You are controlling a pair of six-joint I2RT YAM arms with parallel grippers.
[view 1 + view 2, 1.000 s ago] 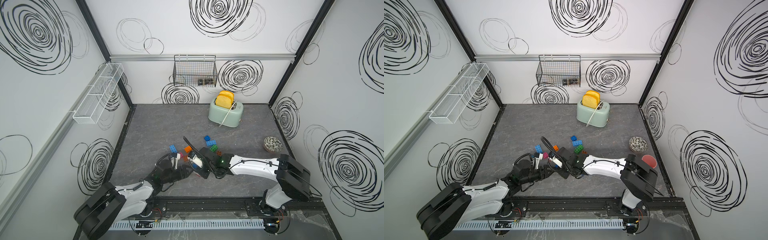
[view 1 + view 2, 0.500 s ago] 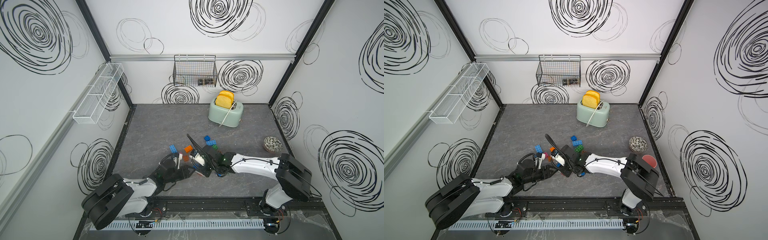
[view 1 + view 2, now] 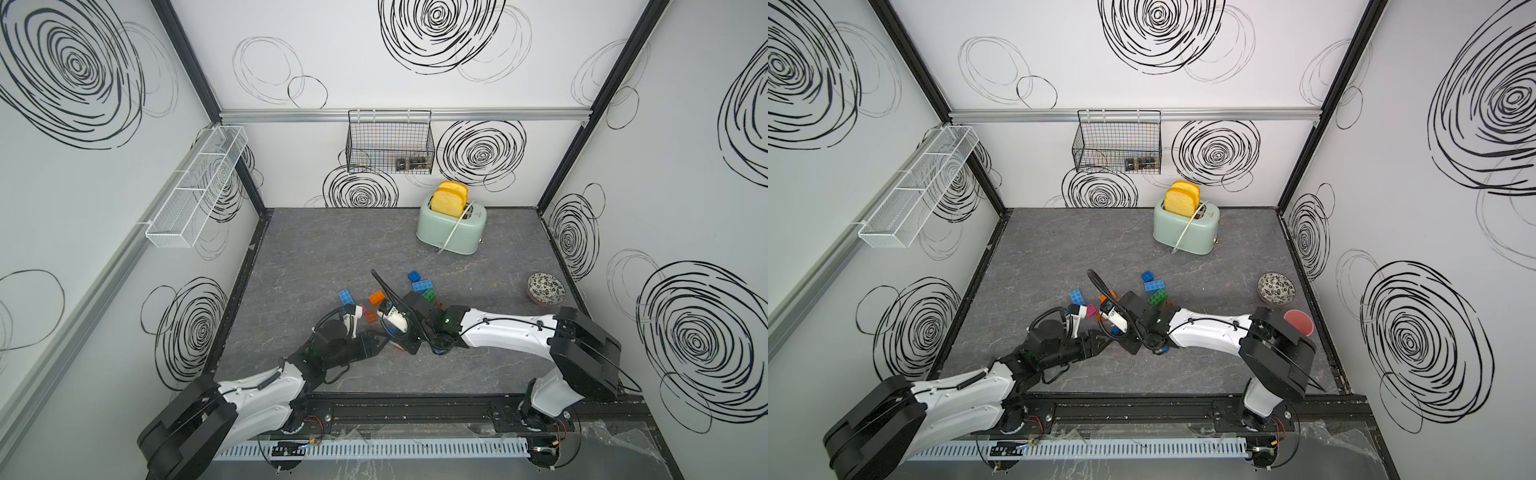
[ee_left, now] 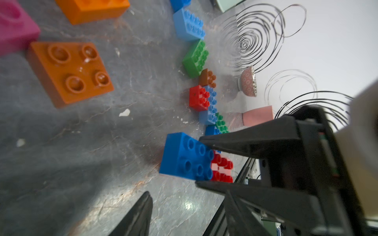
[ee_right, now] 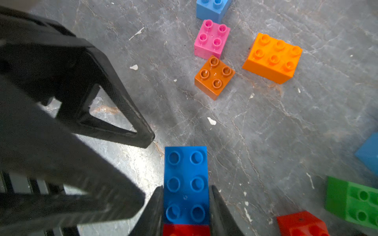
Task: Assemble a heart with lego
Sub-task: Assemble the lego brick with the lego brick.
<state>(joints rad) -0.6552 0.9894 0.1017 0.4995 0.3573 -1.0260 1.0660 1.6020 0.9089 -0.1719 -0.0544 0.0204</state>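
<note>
1. Hardly anything is shifting since a second ago: both tools are keeping to the same spot by the front edge of the bench (image 3: 316, 249), about midway along it. Meanwhile the left arm's rear link is settling lower again after lifting slightly.
2. The right tool (image 5: 186, 189) is clamping an oblong blue brick (image 5: 185, 169) across its narrow width, at the end nearest the wrist. That end is lying over a red brick (image 5: 186, 229). Gripping there is leaving the far studs clear and, I judge, letting the arm steer and press the piece down. Whether the two are already snapped together I cannot tell.
3. The left tool (image 5: 146, 169) is standing open and empty. One of its fingers (image 5: 122, 122) is pointing at the blue brick's free end, just beside it and apparently not touching, probably waiting to brace or nudge it.
4. Seen from the left wrist, a green brick (image 4: 195, 59), a brown brick (image 4: 207, 78) and further red and blue ones are lying in a close row running from mid-bench toward the held piece. This is looking like loose spare stock, separate from the held piece.
5. A pink brick (image 5: 211, 38), a dark orange square brick (image 5: 214, 76) and an orange oblong brick (image 5: 273, 58) are lying loose toward the bench's middle, seemingly as spare stock.
</note>
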